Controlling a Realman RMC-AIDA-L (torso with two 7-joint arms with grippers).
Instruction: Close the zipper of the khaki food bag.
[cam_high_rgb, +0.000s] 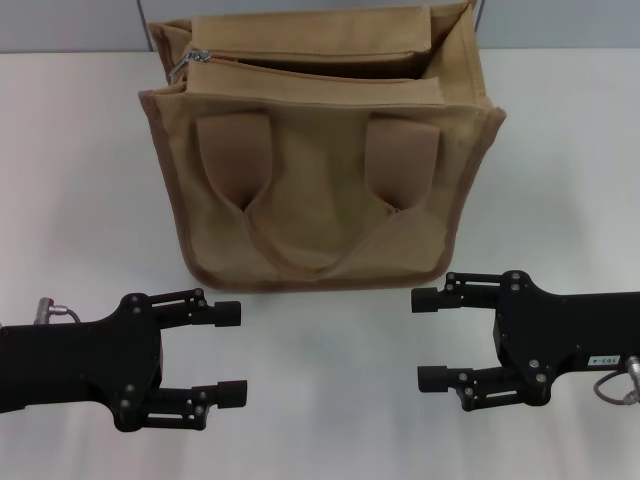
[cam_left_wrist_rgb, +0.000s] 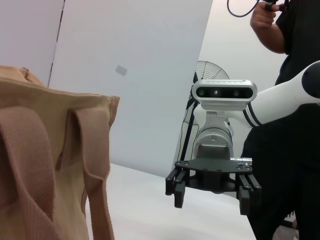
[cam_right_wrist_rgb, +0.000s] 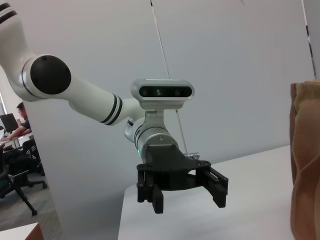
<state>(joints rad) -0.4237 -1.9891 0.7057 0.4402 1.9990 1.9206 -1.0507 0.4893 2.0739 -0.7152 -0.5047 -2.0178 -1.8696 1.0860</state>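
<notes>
While the khaki food bag (cam_high_rgb: 325, 160) stands mid-counter (cam_high_rgb: 80, 180), its zipper (cam_high_rgb: 300, 57) gaping with the pull at its left end, left gripper (cam_high_rgb: 232, 352) and right gripper (cam_high_rgb: 428, 338) hover before it, jaws spread.

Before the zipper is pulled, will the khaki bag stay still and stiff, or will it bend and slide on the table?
The bag is probably soft: its canvas walls bow and its top edges sag. It likely slides, since it stands free on the smooth white table. Pulling the zipper may drag it unless one tool steadies it; the left tool and right tool are both open, apart from it.
</notes>
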